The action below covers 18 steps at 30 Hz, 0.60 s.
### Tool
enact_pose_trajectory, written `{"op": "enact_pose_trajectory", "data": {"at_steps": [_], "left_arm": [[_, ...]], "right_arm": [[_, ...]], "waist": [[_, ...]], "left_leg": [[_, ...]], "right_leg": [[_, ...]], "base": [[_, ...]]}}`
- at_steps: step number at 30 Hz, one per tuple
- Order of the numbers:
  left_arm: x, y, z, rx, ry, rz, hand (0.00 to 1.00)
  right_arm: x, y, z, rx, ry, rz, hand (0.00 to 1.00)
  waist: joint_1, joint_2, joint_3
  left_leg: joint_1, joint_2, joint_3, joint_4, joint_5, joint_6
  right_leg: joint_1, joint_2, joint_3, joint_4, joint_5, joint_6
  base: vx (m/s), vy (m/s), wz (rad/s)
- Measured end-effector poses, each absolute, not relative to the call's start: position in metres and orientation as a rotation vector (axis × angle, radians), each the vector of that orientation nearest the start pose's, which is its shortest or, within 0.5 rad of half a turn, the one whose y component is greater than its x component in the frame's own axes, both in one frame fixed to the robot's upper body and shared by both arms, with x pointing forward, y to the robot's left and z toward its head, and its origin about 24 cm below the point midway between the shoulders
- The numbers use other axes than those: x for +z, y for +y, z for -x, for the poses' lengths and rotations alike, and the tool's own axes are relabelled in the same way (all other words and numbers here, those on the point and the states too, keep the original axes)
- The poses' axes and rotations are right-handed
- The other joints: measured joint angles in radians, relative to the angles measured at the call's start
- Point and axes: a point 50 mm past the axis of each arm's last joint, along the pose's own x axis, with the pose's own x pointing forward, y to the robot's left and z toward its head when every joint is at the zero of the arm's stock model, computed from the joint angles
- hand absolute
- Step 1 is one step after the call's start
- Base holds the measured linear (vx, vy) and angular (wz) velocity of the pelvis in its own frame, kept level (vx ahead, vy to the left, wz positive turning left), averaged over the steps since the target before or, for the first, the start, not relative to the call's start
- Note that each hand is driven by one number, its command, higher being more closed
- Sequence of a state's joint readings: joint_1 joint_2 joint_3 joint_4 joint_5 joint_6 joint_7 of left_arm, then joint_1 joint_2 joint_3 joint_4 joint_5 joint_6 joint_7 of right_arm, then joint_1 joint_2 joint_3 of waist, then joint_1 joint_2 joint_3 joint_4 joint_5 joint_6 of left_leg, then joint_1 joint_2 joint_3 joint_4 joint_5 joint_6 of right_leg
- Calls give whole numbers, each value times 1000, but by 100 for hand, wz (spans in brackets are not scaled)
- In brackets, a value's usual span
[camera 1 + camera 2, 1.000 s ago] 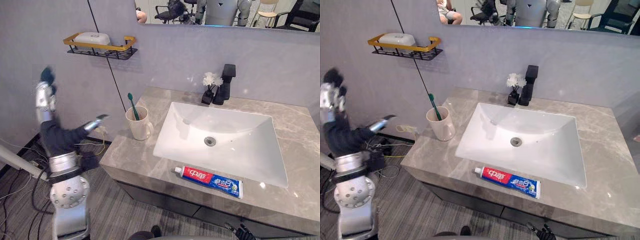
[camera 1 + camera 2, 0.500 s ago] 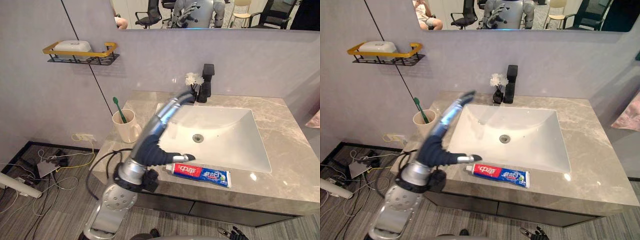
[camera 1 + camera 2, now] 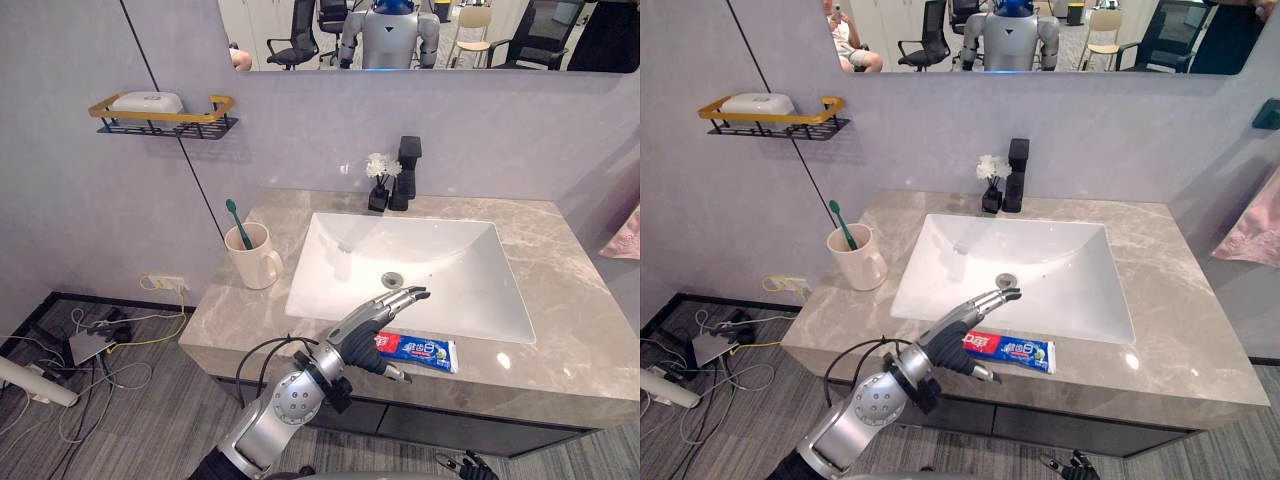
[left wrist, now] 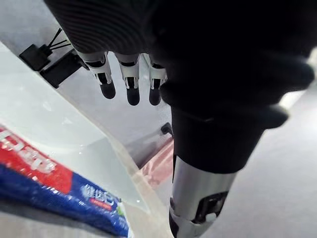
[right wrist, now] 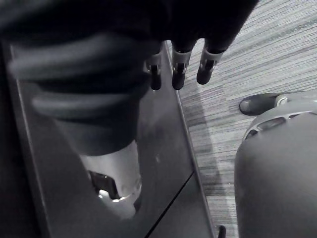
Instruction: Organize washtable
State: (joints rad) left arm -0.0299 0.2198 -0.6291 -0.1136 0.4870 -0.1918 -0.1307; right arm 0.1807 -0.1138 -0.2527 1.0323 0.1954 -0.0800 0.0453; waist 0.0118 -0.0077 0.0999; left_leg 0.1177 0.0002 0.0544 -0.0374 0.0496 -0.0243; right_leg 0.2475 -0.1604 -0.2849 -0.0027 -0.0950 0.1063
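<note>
Toothpaste (image 3: 421,349) lies at counter (image 3: 232,308) front edge, left robot hand (image 3: 383,313) above.

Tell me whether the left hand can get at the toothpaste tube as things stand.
Probably yes. The left hand, fingers straight, is right over one end of the toothpaste tube, which lies flat on the counter in front of the sink. Nothing stands between them.

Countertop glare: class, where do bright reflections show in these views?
Left eye view: a small bright glint on the countertop right of the toothpaste; right eye view: the mirror reflects office chairs; left wrist view: sheen on the pale sink.
</note>
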Motion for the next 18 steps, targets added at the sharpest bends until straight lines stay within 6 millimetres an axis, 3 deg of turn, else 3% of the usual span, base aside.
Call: {"op": "enact_pose_trajectory", "data": {"at_steps": [10, 18], "left_arm": [[40, 29, -214, -807, -292, -717, 0], [40, 35, -224, -737, -271, -726, 0]], "right_arm": [[-160, -225, -61, -390, 1068, -196, 0], [-160, -222, -68, -383, 1062, -204, 0]], "waist": [[-3, -9, -4], [-27, -19, -1]], "left_leg": [[2, 0, 1, -4, 3, 4], [25, 0, 10, -30, 7, 3]], "right_leg": [[0, 1, 1, -3, 4, 7], [10, 1, 8, -13, 4, 7]], "base": [[0, 0, 0], [1, -2, -3]]}}
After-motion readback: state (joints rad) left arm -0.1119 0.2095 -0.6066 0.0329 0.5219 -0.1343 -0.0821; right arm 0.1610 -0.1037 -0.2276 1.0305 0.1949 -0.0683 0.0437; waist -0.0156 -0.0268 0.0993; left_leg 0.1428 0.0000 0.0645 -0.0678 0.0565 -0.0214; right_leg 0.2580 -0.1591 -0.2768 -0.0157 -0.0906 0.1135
